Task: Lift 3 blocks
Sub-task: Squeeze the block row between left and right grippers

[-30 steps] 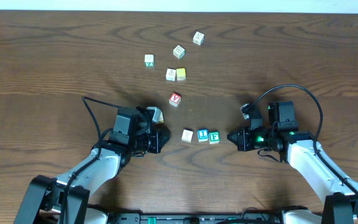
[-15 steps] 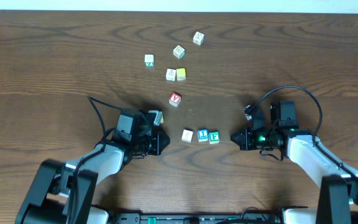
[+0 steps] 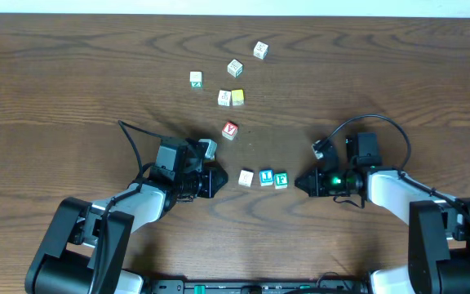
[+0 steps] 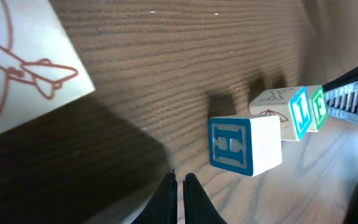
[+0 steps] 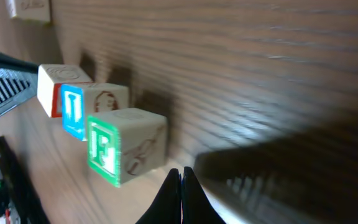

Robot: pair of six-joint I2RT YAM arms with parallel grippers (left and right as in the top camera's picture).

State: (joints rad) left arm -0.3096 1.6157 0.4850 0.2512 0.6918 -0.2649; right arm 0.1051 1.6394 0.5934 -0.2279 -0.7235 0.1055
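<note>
While the cream-faced wooden cube (image 3: 246, 177), blue-lettered wooden cube (image 3: 266, 177) and green "F" wooden cube (image 3: 281, 180) are being left in a row on the table (image 3: 398, 82), the left gripper (image 3: 221, 181) and right gripper (image 3: 298, 182), both closed and empty, are being brought nearer the row's ends than before.

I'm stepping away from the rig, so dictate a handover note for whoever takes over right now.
Left end effector: shut, holding nothing, at the left end of the row.
Right end effector: shut, holding nothing, at the right end of the row.
Blocks: cream block, blue-letter block and green F block sit in a row on the table between the two end effectors.
Done: the three are lined up; none is lifted.
Left: probably squeeze the row from both ends and lift all three together.
</note>
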